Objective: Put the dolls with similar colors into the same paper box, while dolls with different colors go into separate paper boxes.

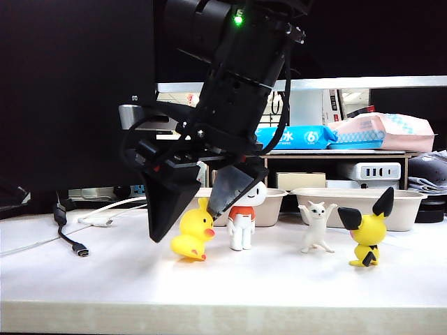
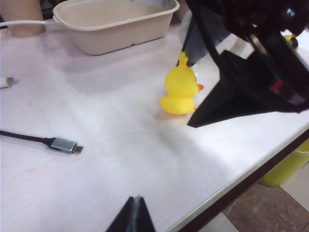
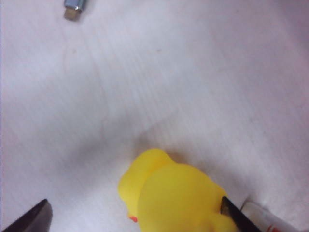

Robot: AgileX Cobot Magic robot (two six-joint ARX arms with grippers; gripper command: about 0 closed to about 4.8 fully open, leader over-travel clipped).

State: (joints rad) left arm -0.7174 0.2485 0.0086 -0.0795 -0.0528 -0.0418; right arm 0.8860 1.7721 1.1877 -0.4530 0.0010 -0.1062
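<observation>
Duck, glossy yellow, between right tool's spread fingers.

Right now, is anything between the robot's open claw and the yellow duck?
No. The right end effector hangs open right over the yellow duck, fingers either side. The white figure stands close beside it.

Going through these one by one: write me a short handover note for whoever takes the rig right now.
Right tool: open, poised over the yellow duck, one finger either side, nothing gripped.
Left tool: off at the table edge, only a fingertip visible; shut, nothing held.
On the table, in a row: duck, white figure with red top, white cat, yellow black-eared doll.
Both paper boxes stand behind the row; no doll is visible in either.
Done: nothing sorted.
Left: both yellows into one box, both whites into the other.
</observation>
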